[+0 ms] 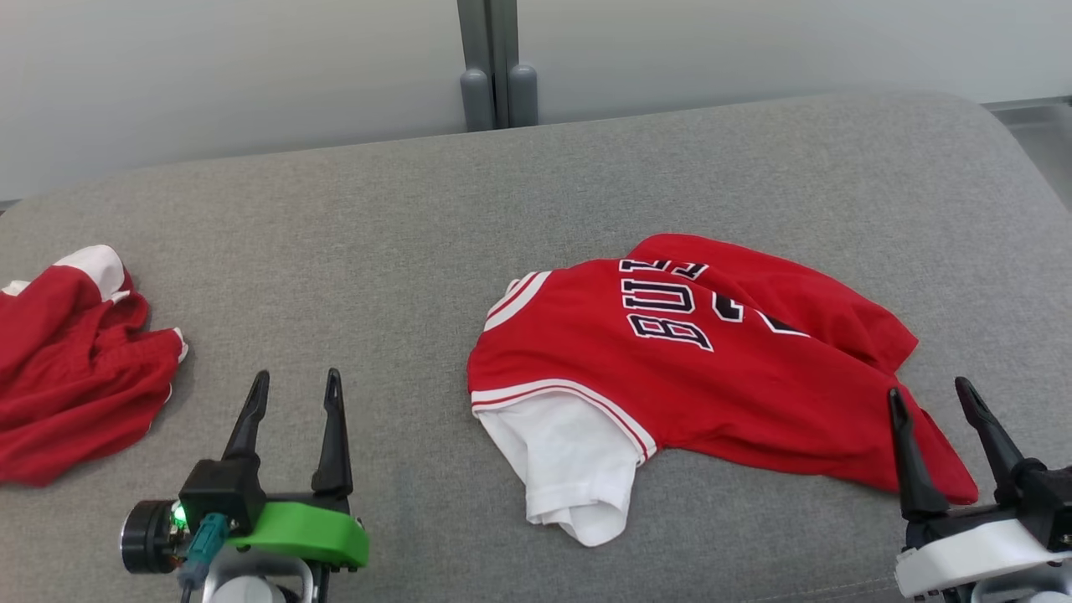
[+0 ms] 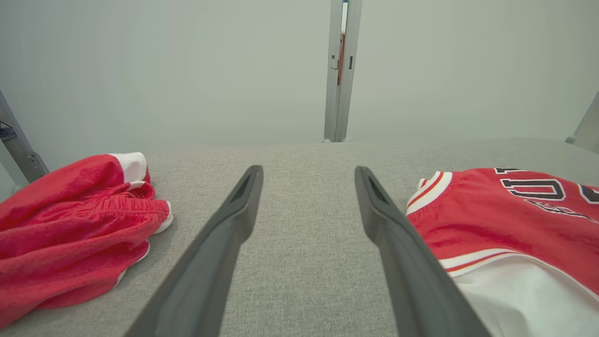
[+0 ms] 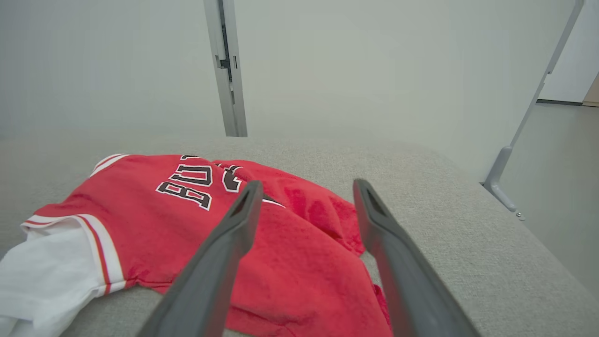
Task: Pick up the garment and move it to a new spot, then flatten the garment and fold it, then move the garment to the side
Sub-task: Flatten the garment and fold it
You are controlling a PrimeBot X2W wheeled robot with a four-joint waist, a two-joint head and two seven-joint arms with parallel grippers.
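Observation:
The garment (image 1: 712, 368) is a red jersey with dark lettering, white trim and a white sleeve. It lies crumpled, partly doubled over, on the grey padded surface (image 1: 419, 226), right of centre. My right gripper (image 1: 930, 387) stands open at its near right corner, with red cloth (image 3: 299, 262) lying beneath the spread fingers and nothing pinched. My left gripper (image 1: 298, 377) is open over bare padding, left of the jersey's white sleeve (image 2: 505, 295) and apart from it. In the left wrist view the left gripper (image 2: 309, 171) holds nothing.
A second red cloth with white trim (image 1: 75, 368) lies bunched at the surface's far left edge. A grey post (image 1: 498, 67) rises behind the back edge against a pale wall. The surface ends at the right, with floor (image 3: 561, 178) beyond.

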